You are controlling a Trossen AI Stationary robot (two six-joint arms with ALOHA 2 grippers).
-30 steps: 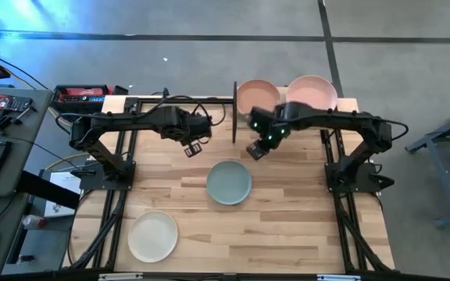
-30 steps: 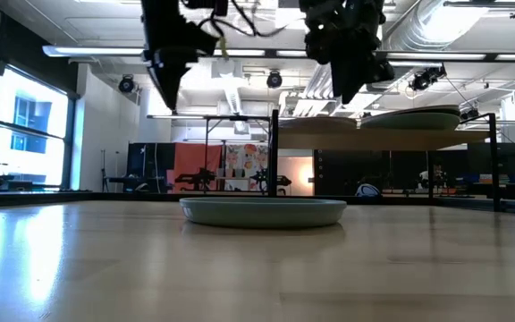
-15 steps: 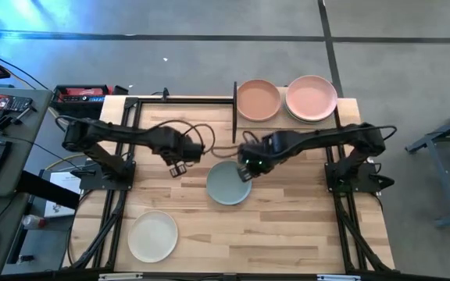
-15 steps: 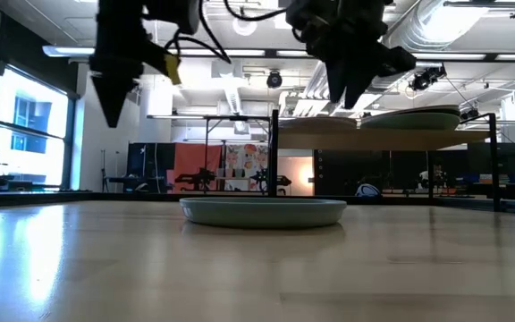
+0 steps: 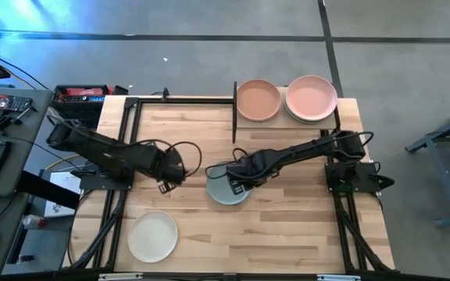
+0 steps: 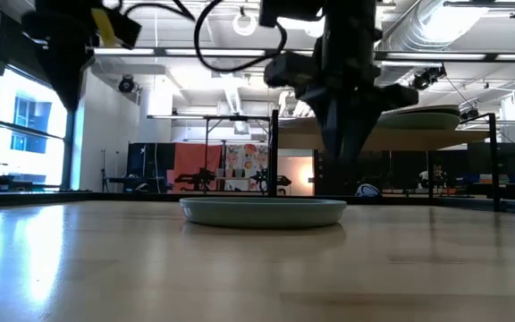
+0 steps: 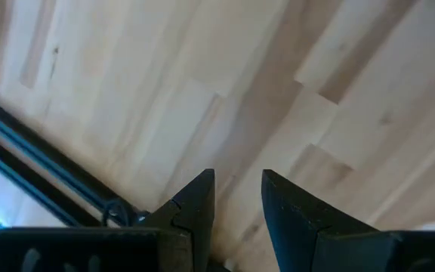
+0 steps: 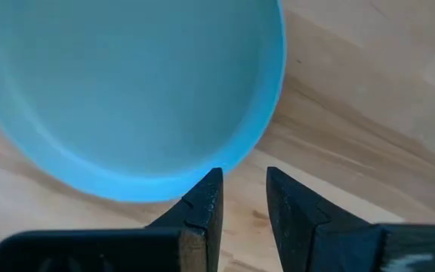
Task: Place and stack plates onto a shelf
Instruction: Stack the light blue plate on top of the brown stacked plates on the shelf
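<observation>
- Right wrist view: the right tool (image 8: 242, 198) has its fingers set a narrow gap apart with nothing between them. It is poised just off the rim of the pale blue-green plate (image 8: 127, 91), which suggests an approach for an edge grasp.
- High view: the right tool (image 5: 237, 177) sits over the right-hand edge of that plate (image 5: 223, 190), which lies flat mid-tabletop (image 5: 287, 226). The arm reaches out from its base on the right.
- Low view: the tool hangs close above the plate (image 6: 263, 212); contact cannot be confirmed.
- Left wrist view: the left tool (image 7: 237, 198) is likewise slightly parted and empty, over bare wood. In the high view it (image 5: 166, 173) waits left of the plate, apart from it.
- The shelf (image 5: 287, 117) at the far edge carries a peach plate (image 5: 257, 100) and a pink stack (image 5: 312, 97). A cream-white plate (image 5: 152, 236) remains on the tabletop near the front left corner.
- Change over the last second: the right tool has come down from beside the shelf to the blue-green plate, and the left tool has moved outward and toward the front. No plate has moved.
</observation>
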